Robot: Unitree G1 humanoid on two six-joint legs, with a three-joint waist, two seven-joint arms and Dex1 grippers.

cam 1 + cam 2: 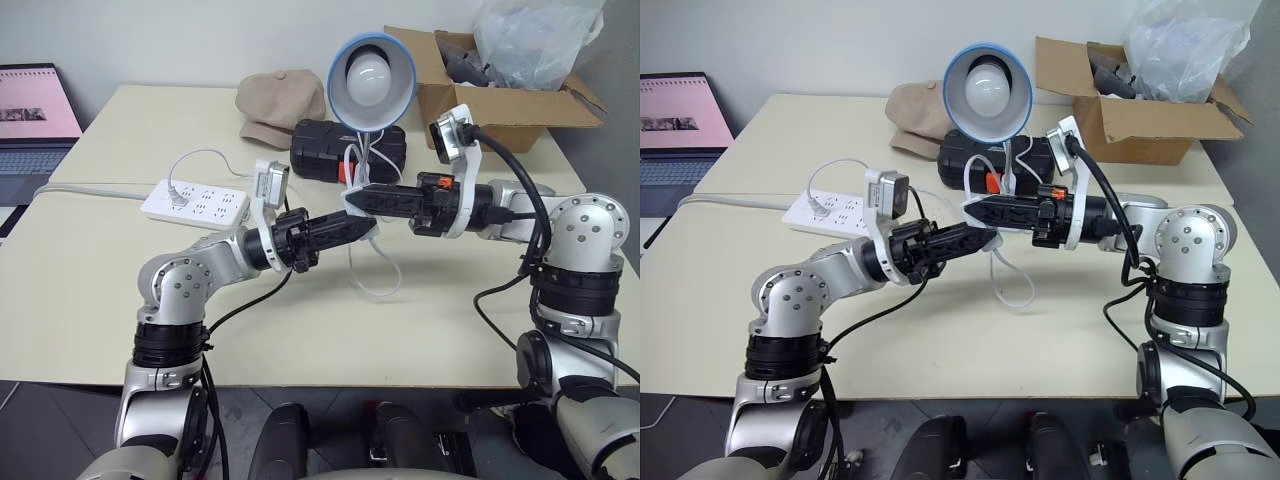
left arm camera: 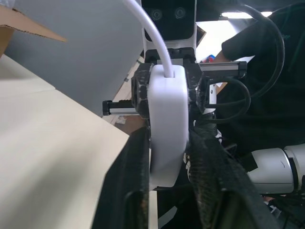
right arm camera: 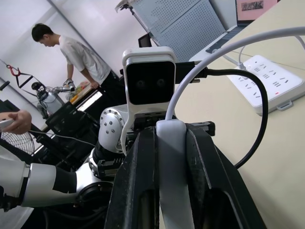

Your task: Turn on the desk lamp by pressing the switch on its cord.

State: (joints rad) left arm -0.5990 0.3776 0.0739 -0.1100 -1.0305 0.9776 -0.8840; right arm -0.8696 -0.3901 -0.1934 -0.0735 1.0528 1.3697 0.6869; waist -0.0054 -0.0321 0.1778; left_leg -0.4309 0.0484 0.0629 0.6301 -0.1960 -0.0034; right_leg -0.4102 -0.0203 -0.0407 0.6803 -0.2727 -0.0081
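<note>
White switch [image 2: 167,129], one, clamped between two tools.

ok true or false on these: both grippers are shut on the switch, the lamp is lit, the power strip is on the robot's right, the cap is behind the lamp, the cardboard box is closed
1. Both grippers are shut on the switch. True: the left gripper and the right gripper meet at it from opposite sides above the table.
2. The desk lamp is lit. False: its bulb is not glowing.
3. The power strip lies on the robot's right. False: it lies on the robot's left.
4. The tan cap lies behind the lamp, to its left. True.
5. The cardboard box is closed. False: its flaps are open, with a clear plastic bag in it.
</note>
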